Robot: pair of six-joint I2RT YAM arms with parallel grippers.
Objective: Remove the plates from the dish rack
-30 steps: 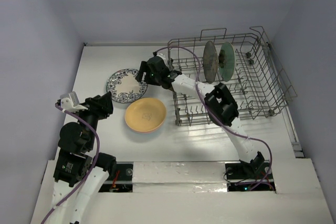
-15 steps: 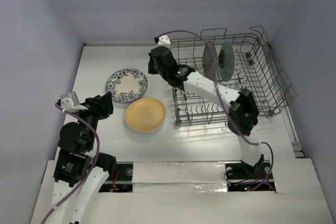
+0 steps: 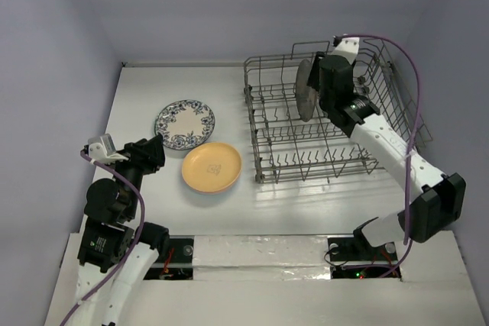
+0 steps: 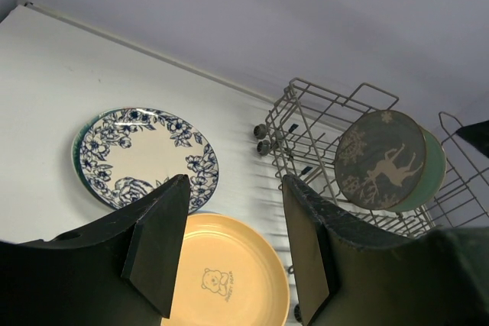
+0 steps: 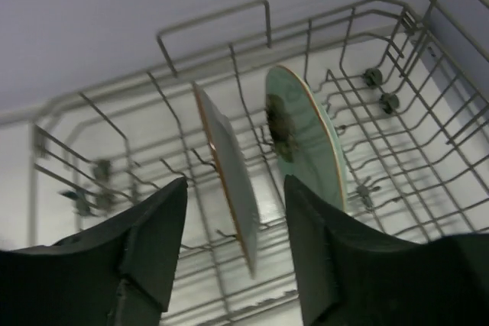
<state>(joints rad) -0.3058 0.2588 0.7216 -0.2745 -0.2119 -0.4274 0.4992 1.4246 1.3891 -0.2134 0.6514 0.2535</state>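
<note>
The grey wire dish rack [image 3: 313, 162] stands at the right of the table. Two plates stand upright in it: a grey one [image 3: 307, 89] and a mint green one [image 5: 306, 143] behind it. My right gripper [image 3: 330, 89] hangs open over these two, touching neither; in the right wrist view its gripper [image 5: 233, 265] straddles the grey plate [image 5: 229, 181] from above. A blue-white patterned plate [image 3: 185, 124] and an orange-yellow plate [image 3: 212, 167] lie flat on the table left of the rack. My left gripper [image 3: 149, 154] is open and empty, left of the yellow plate.
In the left wrist view a teal rim [image 4: 76, 150] shows under the patterned plate [image 4: 145, 154]. The rack's raised handle loops [image 5: 214, 20] stand along its far side. Walls close the table at the back and both sides.
My right arm has swung from over the patterned plate, left of the rack, to above the two standing plates in the rack. The patterned plate now lies uncovered. The left arm has not moved.
</note>
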